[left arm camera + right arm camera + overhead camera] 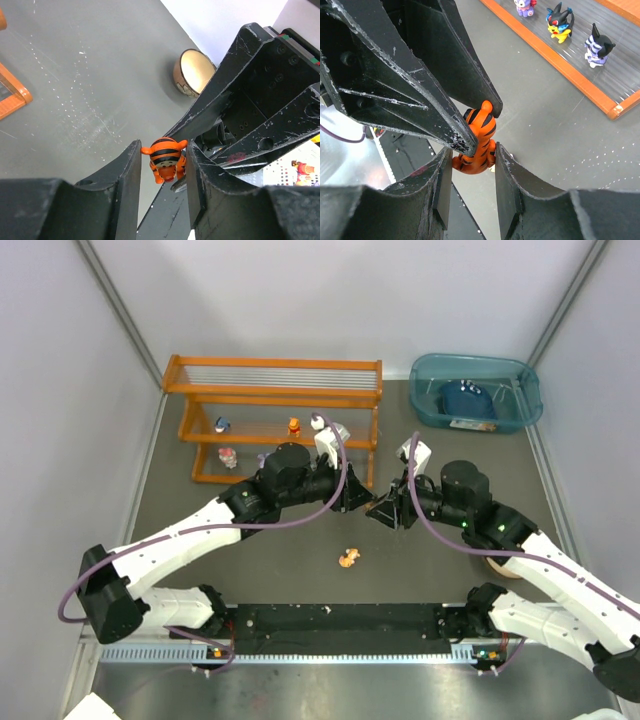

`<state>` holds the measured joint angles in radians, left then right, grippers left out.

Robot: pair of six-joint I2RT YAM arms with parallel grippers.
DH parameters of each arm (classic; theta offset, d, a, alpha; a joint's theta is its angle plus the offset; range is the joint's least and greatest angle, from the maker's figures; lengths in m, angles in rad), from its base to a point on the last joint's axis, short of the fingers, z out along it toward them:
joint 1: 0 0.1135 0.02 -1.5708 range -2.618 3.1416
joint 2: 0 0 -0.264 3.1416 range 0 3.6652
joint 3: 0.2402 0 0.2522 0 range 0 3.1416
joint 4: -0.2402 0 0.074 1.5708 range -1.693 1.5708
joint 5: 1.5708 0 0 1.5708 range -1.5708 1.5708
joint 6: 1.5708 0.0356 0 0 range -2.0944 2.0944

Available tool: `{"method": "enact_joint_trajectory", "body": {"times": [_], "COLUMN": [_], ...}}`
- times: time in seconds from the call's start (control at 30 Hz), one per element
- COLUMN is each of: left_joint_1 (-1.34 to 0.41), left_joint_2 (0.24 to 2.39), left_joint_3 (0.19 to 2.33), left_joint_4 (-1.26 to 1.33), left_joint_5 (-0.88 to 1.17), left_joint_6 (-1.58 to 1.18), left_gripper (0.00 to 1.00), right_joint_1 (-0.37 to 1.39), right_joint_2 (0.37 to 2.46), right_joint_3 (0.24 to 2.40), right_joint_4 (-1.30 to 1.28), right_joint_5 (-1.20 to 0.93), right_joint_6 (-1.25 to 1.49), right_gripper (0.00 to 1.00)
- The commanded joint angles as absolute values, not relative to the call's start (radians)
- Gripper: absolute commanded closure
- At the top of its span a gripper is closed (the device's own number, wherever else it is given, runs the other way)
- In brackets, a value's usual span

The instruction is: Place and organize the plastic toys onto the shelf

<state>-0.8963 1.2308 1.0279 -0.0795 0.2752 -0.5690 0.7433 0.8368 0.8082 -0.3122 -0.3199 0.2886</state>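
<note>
White walls point(330, 300) on three sides; dark grey scuffed tabletop point(290, 550); even, soft light.

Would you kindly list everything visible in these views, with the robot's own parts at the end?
shelf: one, orange frame, silvery rods, far left of table.
figurines on the shelf: at least four, mixed colours, lower tiers.
tiger figurine: one, orange and black, midair between both claws.
loose figurine: one, orange, table centre, near side.
bin: one, teal, far right.
dark blue item: one, inside the bin.
bowl: one, tan, right side of table.
table: one, dark grey.
left claw: one, black, around the tiger.
right claw: one, black, around the tiger.
</note>
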Motion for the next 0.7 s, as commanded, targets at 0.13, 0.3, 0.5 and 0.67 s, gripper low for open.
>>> {"method": "enact_joint_trajectory", "body": {"times": [0.13, 0.3, 0.5, 0.67], "left_joint_1": [-0.907, -0.905, -0.897, -0.868], "left_joint_2": [1.236, 1.223, 1.189, 1.170], "left_joint_3": [1.062, 1.037, 0.996, 0.983], "left_joint_4": [-0.040, -0.034, -0.008, -0.018], "left_joint_5": [0.367, 0.374, 0.357, 0.286], "left_joint_6": [-0.554, -0.552, -0.546, -0.516], "left_gripper": [0.86, 1.00, 1.00, 1.00], "right_joint_1": [0.752, 0.752, 0.752, 0.752], "right_joint_2": [0.824, 0.810, 0.790, 0.740], "right_joint_3": [0.861, 0.861, 0.877, 0.896], "right_joint_4": [-0.258, -0.262, -0.273, -0.281], "right_joint_5": [-0.314, -0.291, -0.285, -0.285], "right_joint_6": [0.275, 0.270, 0.258, 0.233], "right_gripper": [1.00, 0.98, 0.38, 0.21]}}
